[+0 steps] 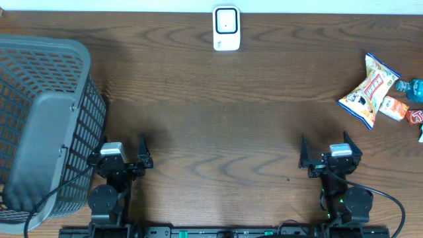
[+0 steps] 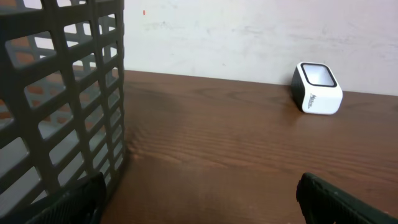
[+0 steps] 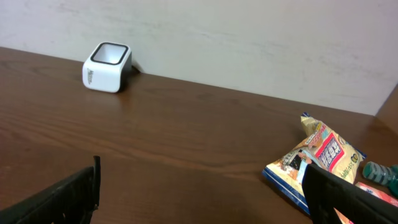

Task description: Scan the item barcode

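A white barcode scanner [image 1: 226, 28] stands at the table's far edge, also in the left wrist view [image 2: 318, 88] and the right wrist view [image 3: 107, 67]. A yellow and blue snack bag [image 1: 370, 90] lies at the far right, in the right wrist view [image 3: 315, 163] just ahead of the right finger. My left gripper [image 1: 141, 153] sits open near the front left, nothing between its fingers [image 2: 339, 200]. My right gripper [image 1: 325, 151] rests open near the front right, well short of the bag.
A tall grey mesh basket [image 1: 46, 125] fills the left side, close beside the left gripper [image 2: 62, 106]. Small packets [image 1: 395, 108] and a teal bottle [image 1: 414, 89] lie by the bag at the right edge.
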`<state>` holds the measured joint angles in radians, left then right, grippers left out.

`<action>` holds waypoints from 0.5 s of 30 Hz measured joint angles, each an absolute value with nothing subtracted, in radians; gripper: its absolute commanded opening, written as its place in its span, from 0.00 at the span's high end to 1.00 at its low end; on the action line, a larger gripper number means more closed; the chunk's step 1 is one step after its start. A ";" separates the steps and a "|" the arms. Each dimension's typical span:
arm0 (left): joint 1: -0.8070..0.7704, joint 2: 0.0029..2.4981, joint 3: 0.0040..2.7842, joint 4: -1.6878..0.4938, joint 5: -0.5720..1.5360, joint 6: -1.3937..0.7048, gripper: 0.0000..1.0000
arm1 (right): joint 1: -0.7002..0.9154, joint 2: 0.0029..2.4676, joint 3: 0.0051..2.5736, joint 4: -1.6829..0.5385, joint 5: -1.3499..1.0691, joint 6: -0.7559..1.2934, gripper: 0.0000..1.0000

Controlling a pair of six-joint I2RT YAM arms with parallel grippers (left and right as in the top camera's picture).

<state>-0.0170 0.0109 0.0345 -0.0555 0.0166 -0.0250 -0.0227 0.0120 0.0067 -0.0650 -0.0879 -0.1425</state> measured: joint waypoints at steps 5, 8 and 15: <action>-0.017 0.011 0.035 -0.055 0.017 -0.032 0.02 | -0.023 0.012 0.007 -0.065 -0.088 -0.142 0.01; -0.017 0.011 0.035 -0.055 0.017 -0.041 0.02 | -0.023 0.012 0.007 -0.065 -0.088 -0.142 0.01; -0.017 0.011 0.035 -0.055 0.017 -0.049 0.02 | -0.023 0.012 0.007 -0.065 -0.088 -0.142 0.01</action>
<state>-0.0170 0.0109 0.0345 -0.0551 0.0166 -0.0494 -0.0227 0.0120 0.0067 -0.0650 -0.0879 -0.1425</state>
